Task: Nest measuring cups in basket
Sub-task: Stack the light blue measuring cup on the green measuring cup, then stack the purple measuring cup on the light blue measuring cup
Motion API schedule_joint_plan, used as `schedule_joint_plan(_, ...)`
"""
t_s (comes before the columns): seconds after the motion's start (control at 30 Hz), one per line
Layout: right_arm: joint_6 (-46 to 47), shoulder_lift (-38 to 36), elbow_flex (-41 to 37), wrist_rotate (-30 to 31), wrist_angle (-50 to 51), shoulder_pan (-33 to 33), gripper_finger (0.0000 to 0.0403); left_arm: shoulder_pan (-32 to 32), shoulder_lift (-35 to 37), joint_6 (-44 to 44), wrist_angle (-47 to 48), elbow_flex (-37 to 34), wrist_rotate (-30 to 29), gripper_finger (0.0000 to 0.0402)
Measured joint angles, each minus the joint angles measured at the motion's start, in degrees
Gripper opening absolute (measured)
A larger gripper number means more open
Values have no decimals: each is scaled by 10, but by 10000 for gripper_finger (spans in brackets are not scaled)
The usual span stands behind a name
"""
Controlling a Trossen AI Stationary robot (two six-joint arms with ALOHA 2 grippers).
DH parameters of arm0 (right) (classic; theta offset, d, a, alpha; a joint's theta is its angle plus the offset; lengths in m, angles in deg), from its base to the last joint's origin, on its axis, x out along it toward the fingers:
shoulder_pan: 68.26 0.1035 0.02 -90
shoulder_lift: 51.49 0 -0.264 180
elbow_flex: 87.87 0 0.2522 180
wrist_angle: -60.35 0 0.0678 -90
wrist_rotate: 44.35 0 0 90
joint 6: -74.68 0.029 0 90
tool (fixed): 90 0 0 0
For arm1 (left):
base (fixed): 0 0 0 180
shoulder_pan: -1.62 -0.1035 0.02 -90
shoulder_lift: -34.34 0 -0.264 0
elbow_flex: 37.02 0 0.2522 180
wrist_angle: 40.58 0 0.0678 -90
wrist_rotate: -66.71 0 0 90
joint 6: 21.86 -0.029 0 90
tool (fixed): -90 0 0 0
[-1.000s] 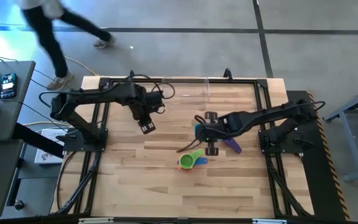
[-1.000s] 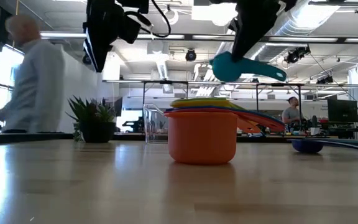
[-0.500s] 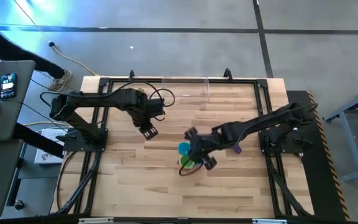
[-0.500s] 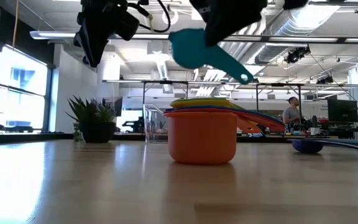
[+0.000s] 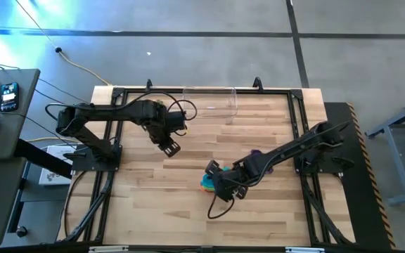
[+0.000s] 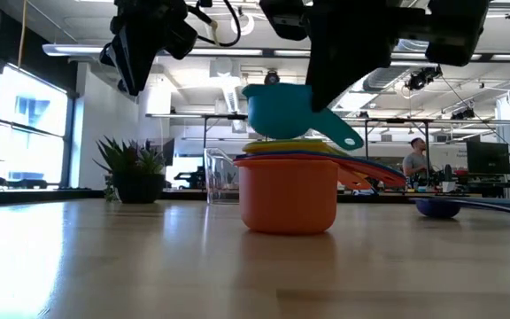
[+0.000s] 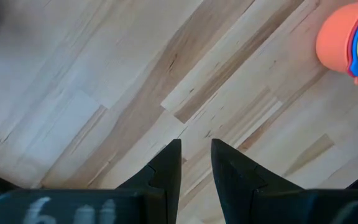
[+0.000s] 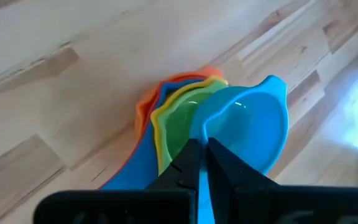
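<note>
A stack of nested measuring cups point(image 6: 287, 190), orange outermost with yellow, green and blue inside, stands on its base near the table's middle point(image 5: 207, 185). My right gripper point(image 8: 202, 163) is shut on a teal cup point(image 6: 281, 111) right over that stack point(image 8: 166, 118). A purple cup point(image 6: 437, 208) lies on the table to the right, partly hidden under the right arm point(image 5: 256, 152). The clear basket point(image 5: 210, 102) sits at the far edge. My left gripper point(image 5: 169, 146), open by a narrow gap point(image 7: 196, 163), hangs above bare wood to the left of the stack point(image 7: 348, 38). My right gripper holds the teal cup by its wall at the rim point(image 8: 200, 127); one finger looks to be inside the bowl and one outside. The fingers slant down from above and the right. The cup's handle point(image 6: 348, 137) sticks out free. I cannot tell whether its bottom touches the stack.
A small spiky plant in a dark pot point(image 6: 132, 173) stands at the far left in the low view. The black frame rails point(image 5: 118, 95) run along the table's sides. Bare wood lies along the near side point(image 5: 188, 221).
My right gripper has carried the teal cup from the table's right toward the left and near edge, then down, so the cup now hangs right over the stack. My left gripper has shifted slightly. A person at the far left has walked out of view.
</note>
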Motion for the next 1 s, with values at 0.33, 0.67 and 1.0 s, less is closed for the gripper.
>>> schedule_joint_plan(0.33,4,2,0,-2,1,1,16,0,0,-1,0,0,-2,78)
schedule_joint_plan(0.67,0,2,0,-3,1,4,55,0,0,-1,0,0,-3,78)
schedule_joint_plan(1.0,57,2,0,23,4,4,73,0,0,-11,0,0,-3,78)
